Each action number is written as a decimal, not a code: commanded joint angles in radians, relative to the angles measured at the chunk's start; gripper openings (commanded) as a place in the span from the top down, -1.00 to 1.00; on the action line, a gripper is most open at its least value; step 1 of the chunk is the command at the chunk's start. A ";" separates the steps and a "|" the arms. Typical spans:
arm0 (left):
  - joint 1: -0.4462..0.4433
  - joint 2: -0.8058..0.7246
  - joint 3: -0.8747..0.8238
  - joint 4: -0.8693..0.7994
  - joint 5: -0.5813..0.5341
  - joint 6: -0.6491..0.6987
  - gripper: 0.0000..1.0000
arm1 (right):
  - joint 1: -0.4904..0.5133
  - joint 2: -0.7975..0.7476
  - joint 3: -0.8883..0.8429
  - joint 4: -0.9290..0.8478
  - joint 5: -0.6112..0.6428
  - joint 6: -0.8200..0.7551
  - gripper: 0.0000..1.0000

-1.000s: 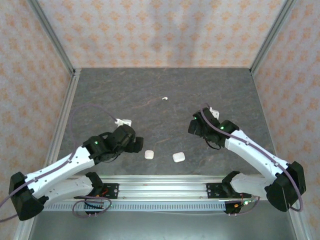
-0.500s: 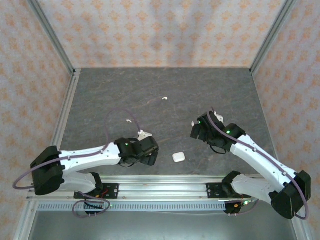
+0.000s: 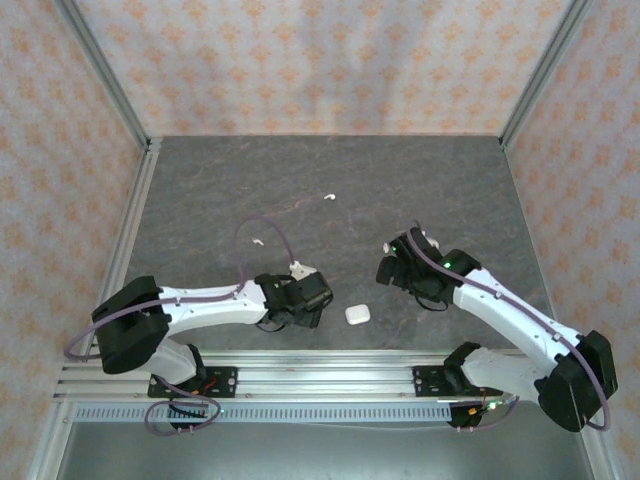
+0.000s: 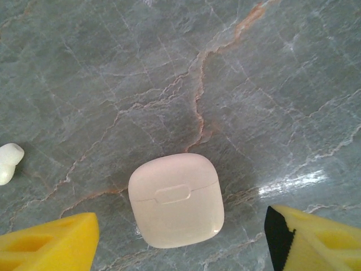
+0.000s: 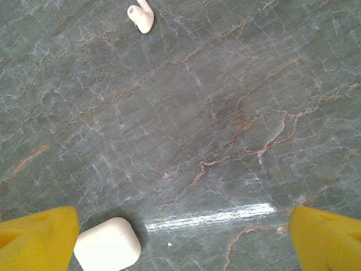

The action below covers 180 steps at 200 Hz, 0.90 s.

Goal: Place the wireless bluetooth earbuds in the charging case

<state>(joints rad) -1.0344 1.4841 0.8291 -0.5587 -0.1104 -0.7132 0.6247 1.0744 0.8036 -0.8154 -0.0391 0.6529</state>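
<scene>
A shut white charging case [image 4: 176, 200] lies flat on the stone table, between the yellow fingers [image 4: 48, 243] of my left gripper [image 4: 180, 243]. That gripper is open, with a gap to the case on each side. From above, the left gripper [image 3: 305, 300] covers this case. A second white case [image 3: 357, 314] lies just to its right and shows again as the case [image 5: 107, 245] beside my right gripper's left finger. The right gripper [image 5: 180, 240] is open over bare table. White earbuds lie loose: one earbud [image 3: 327, 197] mid-table, another earbud [image 3: 257, 242] to the left.
An earbud [image 4: 8, 162] lies at the left edge of the left wrist view, and an earbud [image 5: 141, 17] at the top of the right wrist view. Patterned walls with metal posts [image 3: 130, 120] enclose the table. A metal rail [image 3: 320, 375] runs along the near edge.
My left arm has swung right and its gripper now sits over the left case, which showed freely before. Its jaws have narrowed a little. The right gripper has shifted slightly nearer.
</scene>
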 commanded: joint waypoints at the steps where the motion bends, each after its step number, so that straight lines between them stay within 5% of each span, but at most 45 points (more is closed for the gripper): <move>1: -0.006 0.021 0.015 -0.003 -0.016 -0.040 -0.49 | -0.009 -0.005 -0.017 0.019 -0.004 -0.016 -0.91; 76: -0.006 0.061 -0.003 0.020 -0.011 -0.050 -0.21 | -0.028 0.001 -0.053 0.098 -0.037 0.001 -0.90; 157: -0.003 0.112 0.011 0.025 0.000 -0.046 -0.20 | -0.054 0.021 -0.032 0.103 -0.073 -0.021 -0.90; 180: 0.000 0.117 0.009 0.027 0.006 -0.033 -0.03 | -0.065 0.019 -0.032 0.111 -0.096 -0.020 -0.90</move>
<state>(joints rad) -1.0344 1.5890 0.8295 -0.5270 -0.1028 -0.7414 0.5720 1.0935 0.7502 -0.7147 -0.1143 0.6491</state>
